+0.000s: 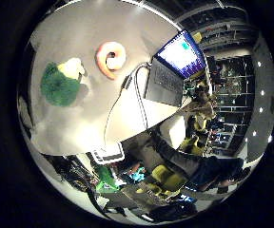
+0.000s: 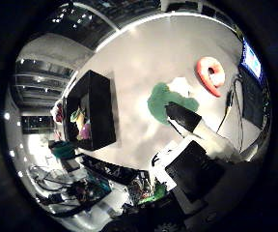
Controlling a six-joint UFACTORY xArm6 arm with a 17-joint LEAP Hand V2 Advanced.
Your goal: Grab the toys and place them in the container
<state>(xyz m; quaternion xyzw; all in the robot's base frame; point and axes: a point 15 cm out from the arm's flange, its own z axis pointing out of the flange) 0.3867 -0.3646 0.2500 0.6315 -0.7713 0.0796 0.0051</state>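
A green plush toy (image 1: 60, 86) with a cream patch lies on the pale table (image 1: 84, 28). Close beside it lies an orange and pink ring toy (image 1: 111, 58). The black container (image 2: 103, 113) stands further along the table, apart from both, with a few colourful toys (image 2: 81, 124) inside. My hand (image 2: 197, 145) hovers high above the table, holding nothing. One black and white finger (image 2: 189, 121) stretches out straight and covers the near edge of the green toy.
An open laptop (image 1: 168, 78) with a lit screen (image 1: 182, 53) sits near the ring toy at the table's edge. Below the table's rim (image 1: 70, 152) there are chairs and floor clutter. Bare table lies between the toys and the container.
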